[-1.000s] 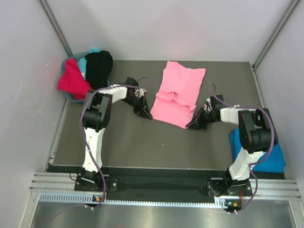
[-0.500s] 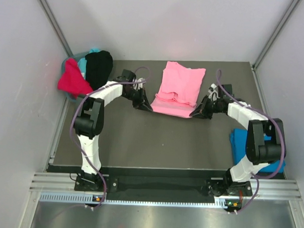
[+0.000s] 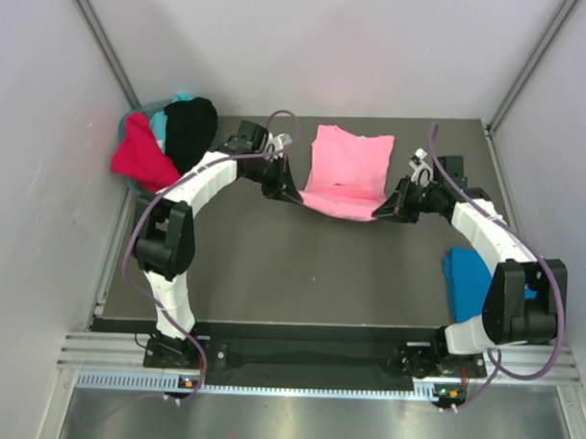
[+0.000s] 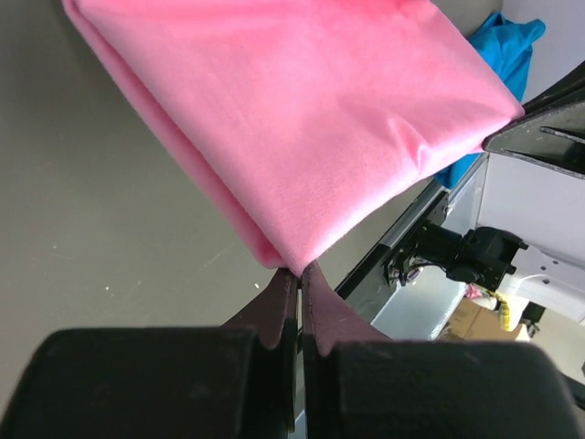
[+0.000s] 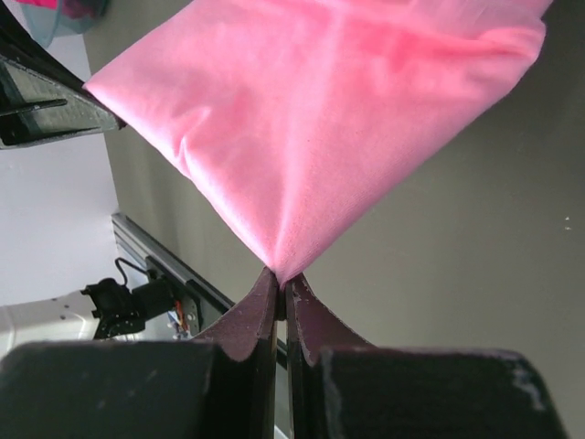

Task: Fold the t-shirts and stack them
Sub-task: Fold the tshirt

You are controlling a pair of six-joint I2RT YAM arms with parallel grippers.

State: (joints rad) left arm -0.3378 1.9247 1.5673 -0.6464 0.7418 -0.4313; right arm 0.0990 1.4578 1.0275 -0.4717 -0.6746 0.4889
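In the far left corner of the dark grey table mat point(image 3: 301, 268) lies a heap of soft tees: a red cotton t-shirt point(image 3: 139, 156) nearest the wall, a teal t-shirt point(image 3: 160, 125) peeking out behind it, and a black t-shirt point(image 3: 190, 131) draped on the right side of the heap. Right of the heap, the left arm reaches across the mat and the left gripper point(image 3: 292, 192) meets the near left corner of the light pink cotton t-shirt point(image 3: 348, 168). In the left wrist view its jaws are pressed together on that corner point(image 4: 291, 273), with the cloth point(image 4: 302, 119) fanning away from the tips and a doubled edge running along its left side. The pink tee sits at the middle of the far half of the mat, its near edge sagging in a curve between the two grippers. The right gripper point(image 3: 380, 213) holds the near right corner. In the right wrist view its jaws are likewise clamped on a pinch of pink fabric point(image 5: 279, 279), with creases radiating from the tips across the cloth point(image 5: 320, 119). Furthest right, a bright blue cotton t-shirt point(image 3: 474, 279) lies at the mat's right edge, well apart from the pink one.
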